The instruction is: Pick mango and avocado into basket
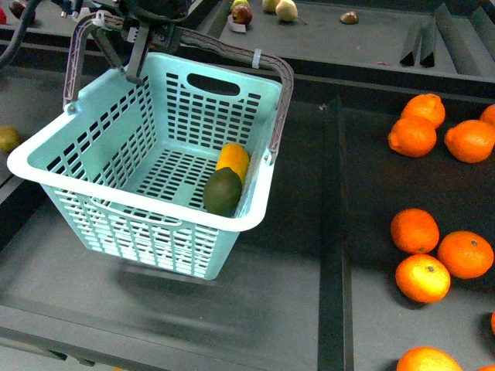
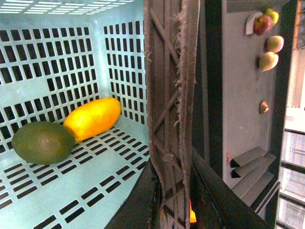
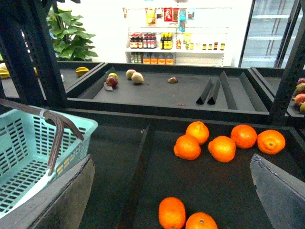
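Grey-brown ribbed swing handles (image 2: pixel 171 109) fill the left wrist view, clenched in the left gripper (image 1: pixel 133 48). Below, the light turquoise slotted plastic basket (image 1: pixel 93 147) holds the yellow-orange oval mango (image 1: pixel 233 161) touching the dull dark green avocado (image 1: pixel 223 191); both picks appear done. The right gripper (image 3: pixel 171 200) is released, empty.

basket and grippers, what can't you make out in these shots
- Left gripper's jaws: front view shows the arm at the basket handles, but dark parts hide the fingertips; in the left wrist view the handle blocks them.
- Right gripper: only finger edges show at the frame's bottom.
- Avocado underside: hidden by the basket floor.
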